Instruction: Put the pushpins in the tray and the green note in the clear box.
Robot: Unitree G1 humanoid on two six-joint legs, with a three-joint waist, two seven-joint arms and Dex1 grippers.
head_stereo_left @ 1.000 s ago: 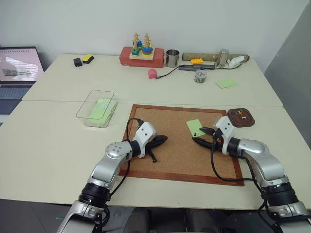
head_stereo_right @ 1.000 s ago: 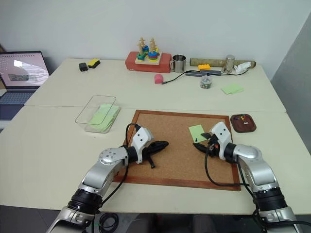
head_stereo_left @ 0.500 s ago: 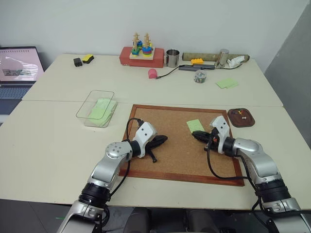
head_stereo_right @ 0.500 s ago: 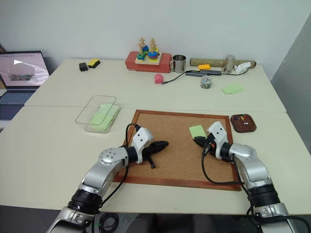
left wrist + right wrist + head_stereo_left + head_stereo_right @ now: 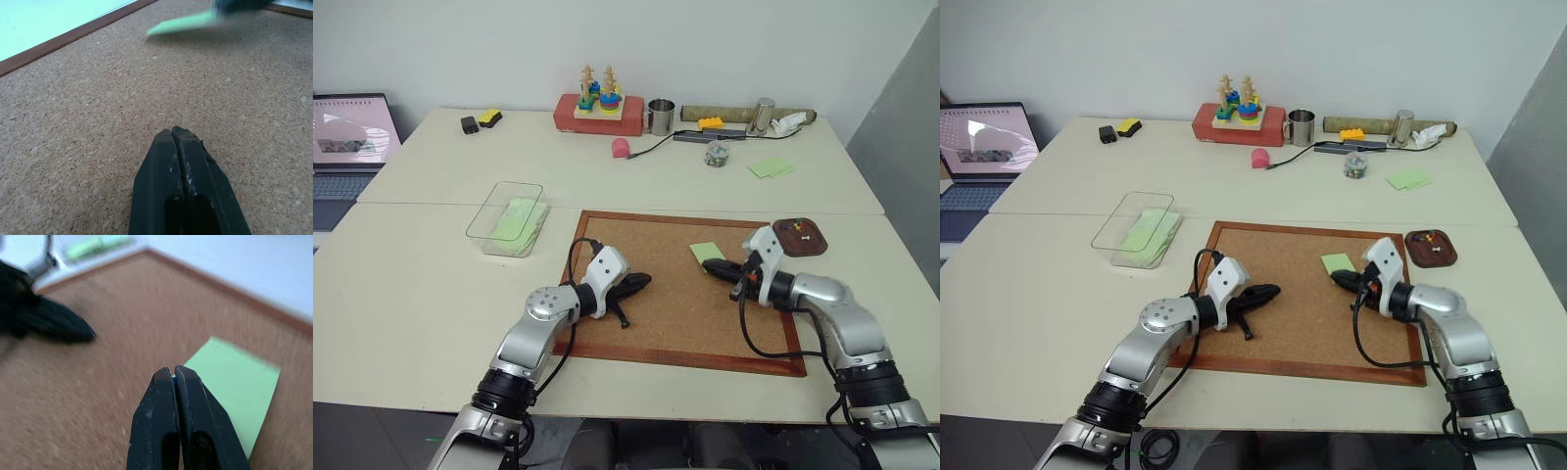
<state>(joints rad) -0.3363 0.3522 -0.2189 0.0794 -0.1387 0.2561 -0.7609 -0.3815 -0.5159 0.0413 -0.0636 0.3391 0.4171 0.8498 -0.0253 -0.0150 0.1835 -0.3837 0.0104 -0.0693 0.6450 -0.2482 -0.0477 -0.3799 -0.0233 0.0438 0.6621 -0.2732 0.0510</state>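
Note:
The green note [image 5: 706,252] lies flat on the cork board [image 5: 666,304], right of its middle. My right gripper [image 5: 713,267] hovers just above the note's near edge, shut on a pushpin; only a tiny dark-blue speck of the pin [image 5: 173,376] shows between its fingertips. My left gripper [image 5: 644,281] rests shut and empty on the board's left part. The tray [image 5: 818,247] sits off the board's right corner with a few pushpins [image 5: 796,227] in it. The clear box [image 5: 517,185], off the board's left, holds green paper.
A laptop [image 5: 347,137] stands at the far left. Along the back of the table are a red toy base [image 5: 592,110], a metal mug [image 5: 661,117], a pink object [image 5: 621,148], a small jar [image 5: 716,154] and pale green notes [image 5: 770,168].
My right gripper went from open to shut at the dark pin on the note's near edge, then rose a little. The pin no longer sits on the note. The left arm stayed still.

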